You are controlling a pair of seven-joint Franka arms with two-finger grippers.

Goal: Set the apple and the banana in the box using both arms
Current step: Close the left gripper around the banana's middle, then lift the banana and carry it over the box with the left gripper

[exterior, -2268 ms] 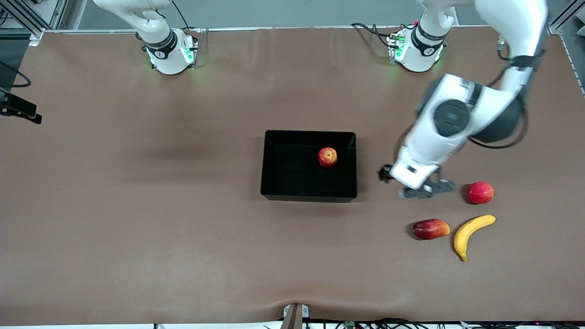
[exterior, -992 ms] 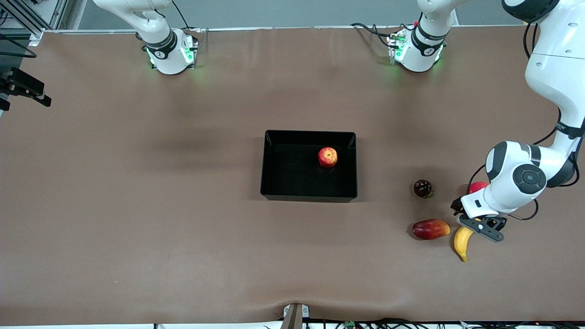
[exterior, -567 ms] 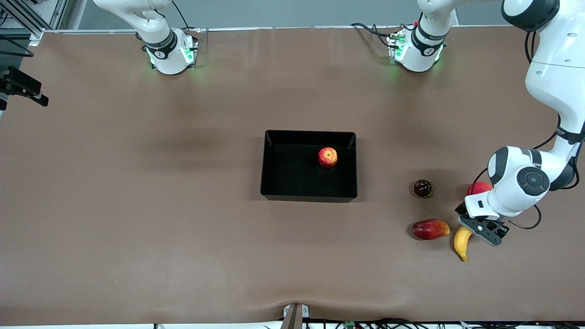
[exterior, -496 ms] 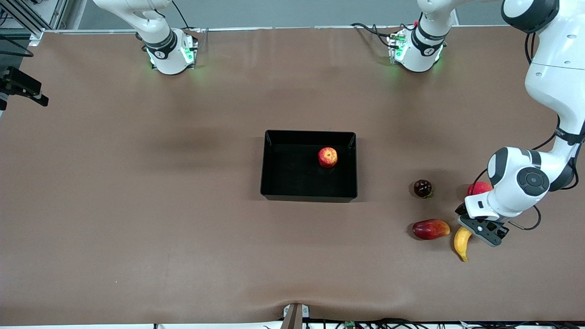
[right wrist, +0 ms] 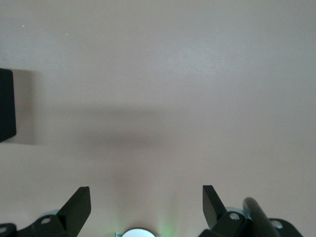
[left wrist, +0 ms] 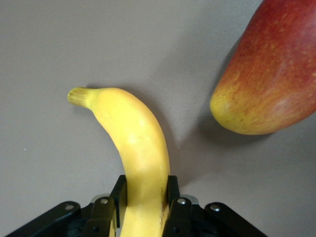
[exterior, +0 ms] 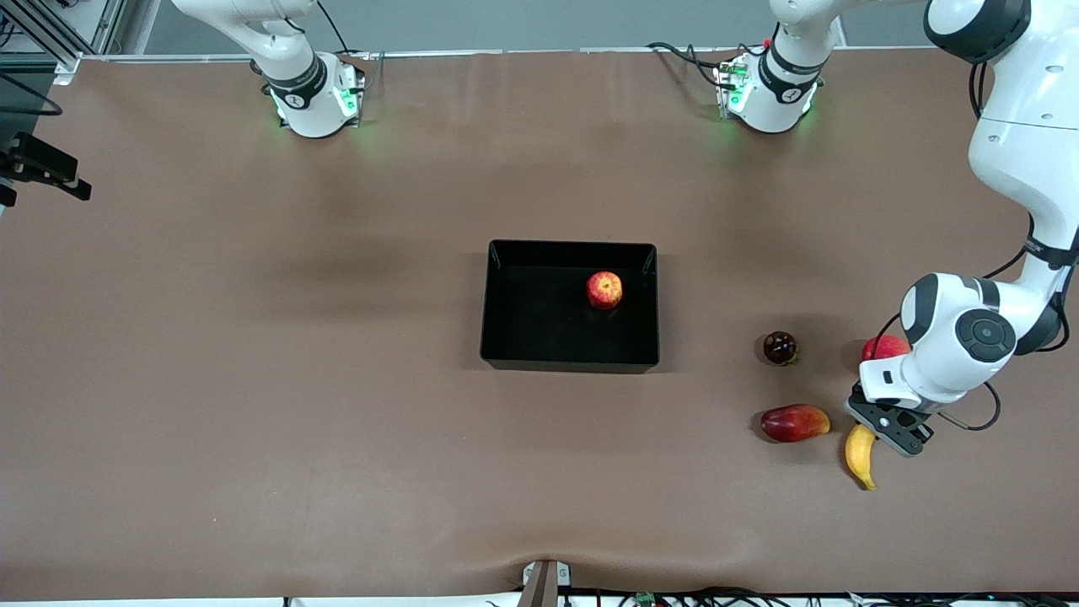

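The apple (exterior: 604, 289) sits inside the black box (exterior: 506, 337) at mid-table. Toward the left arm's end, the left gripper (exterior: 887, 421) has its fingers (left wrist: 170, 190) clamped on the banana (exterior: 861, 455), just beside a red-and-yellow mango (exterior: 794, 422). The right gripper (right wrist: 146, 201) waits over bare table (exterior: 253, 421), fingers apart.

Left arm down and gripping, right arm waiting.
The left gripper (left wrist: 144, 200) sits low at the table near the left arm's end, fingers (left wrist: 119, 193) clamped on the banana (left wrist: 136, 153). The right gripper (right wrist: 146, 202) hangs spread wide over bare table.

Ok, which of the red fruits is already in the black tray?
The small red apple with yellow streaks; the pinkish-red round fruit, red-and-yellow mango-like fruit and dark round fruit lie on the table.
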